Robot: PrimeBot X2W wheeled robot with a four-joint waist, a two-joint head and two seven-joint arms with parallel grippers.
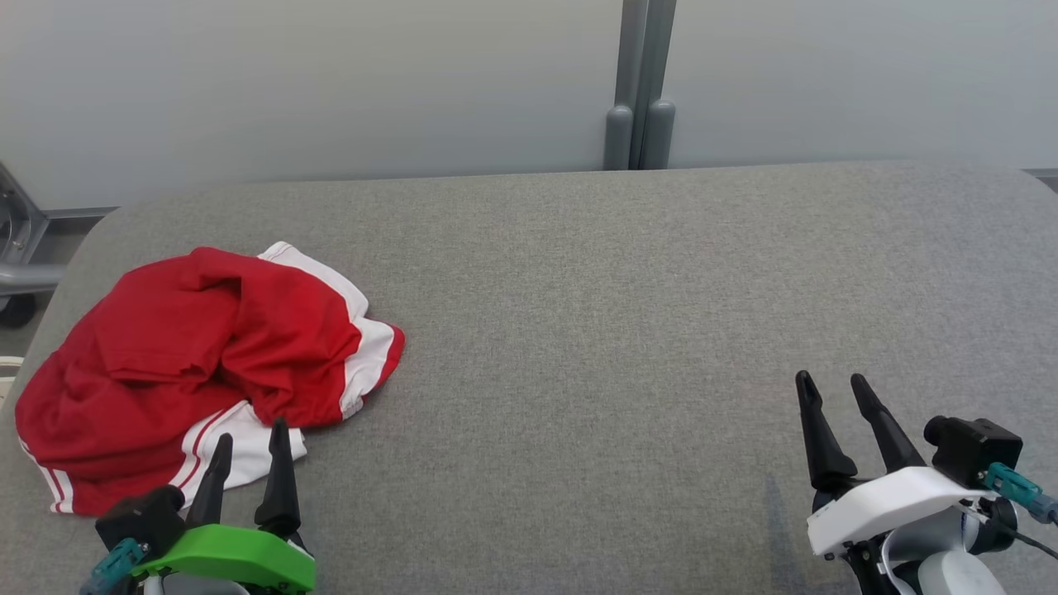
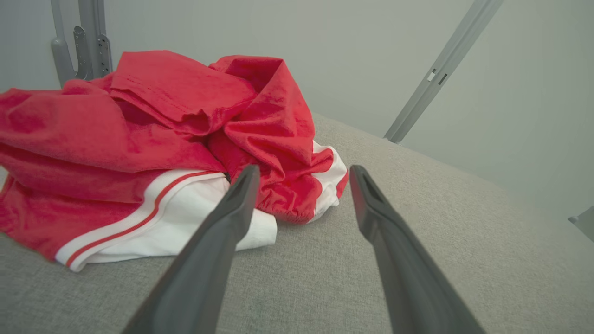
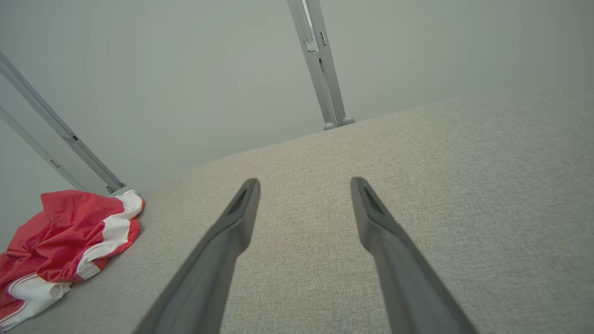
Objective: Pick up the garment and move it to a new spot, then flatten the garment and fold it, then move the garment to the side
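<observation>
A crumpled red garment (image 1: pixel 198 355) with white panels and red stripes lies bunched at the left end of the grey padded table (image 1: pixel 628 330). Its near white hem is just beyond my left gripper (image 1: pixel 252 435), which stands open with nothing between its fingers. In the left wrist view the garment (image 2: pixel 153 134) fills the left half, and the open left gripper (image 2: pixel 304 174) points at its right edge. My right gripper (image 1: pixel 831 382) hovers open and empty over bare table at the lower right, far from the cloth. The right wrist view has the garment (image 3: pixel 69 241) at its far left, beyond the open right gripper (image 3: pixel 304 185).
A pale wall panel with a grey vertical post (image 1: pixel 640 91) backs the table. The table's rounded left corner (image 1: pixel 99 227) and a grey metal frame (image 1: pixel 16 248) lie beyond the garment. Bare grey fabric stretches across the middle and right.
</observation>
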